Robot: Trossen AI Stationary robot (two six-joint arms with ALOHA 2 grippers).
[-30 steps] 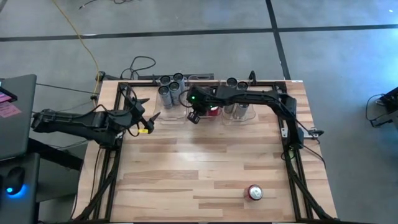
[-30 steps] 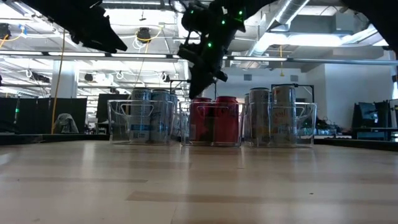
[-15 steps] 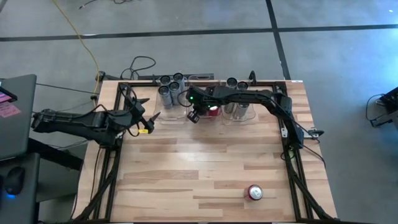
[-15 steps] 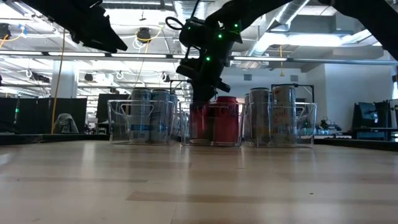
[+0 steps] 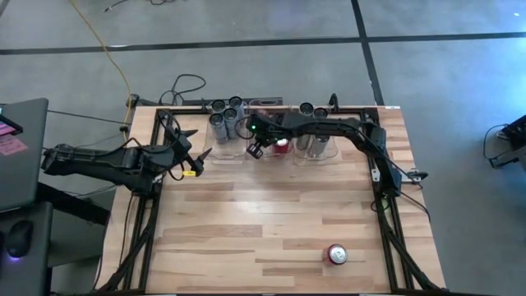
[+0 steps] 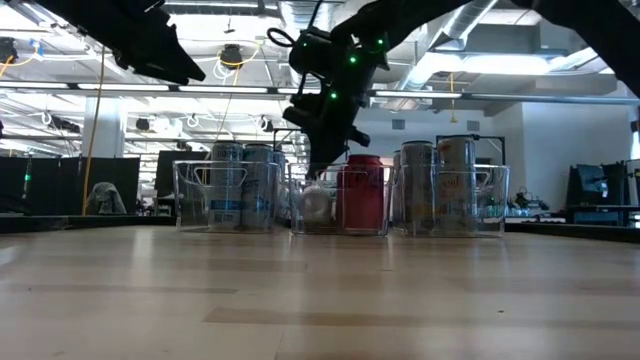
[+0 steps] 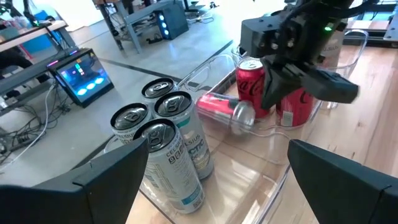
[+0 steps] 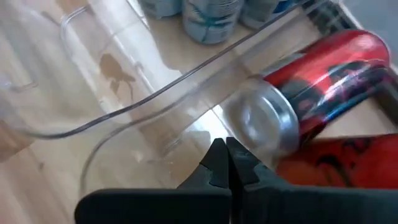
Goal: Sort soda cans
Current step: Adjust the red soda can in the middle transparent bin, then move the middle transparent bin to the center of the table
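Observation:
Three clear bins stand along the table's far edge. The left bin (image 7: 186, 205) holds several upright silver cans (image 7: 163, 134). In the middle bin (image 6: 340, 228) one red can (image 7: 222, 109) lies on its side, its silver end (image 8: 261, 121) toward the near edge, beside two upright red cans (image 7: 252, 78). The right bin (image 5: 316, 146) holds silver cans (image 6: 438, 185). Another red can (image 5: 337, 254) stands alone near the table's near edge. My right gripper (image 8: 225, 163) is shut, low over the middle bin's near left part. My left gripper (image 7: 217, 180) is open and hovers near the left bin. My right gripper comes from above, slanting down, with its shut fingertips (image 8: 217, 155) just short of the fallen red can's silver end (image 8: 249, 134) and over the bin's rim. Whether they touch the can or the rim, I cannot tell.
Both arms' bases and black frame rails (image 5: 386, 214) run along the table's left and right sides. The wide wooden middle (image 5: 263, 214) of the table carries only the lone red can. A laptop (image 5: 16, 148) sits off the table's left.
My right gripper has come down into the near left part of the middle bin. The left-hand red can there, upright a second ago, has tipped over onto its side, with its silver end now facing the near edge. The other cans have stayed put.

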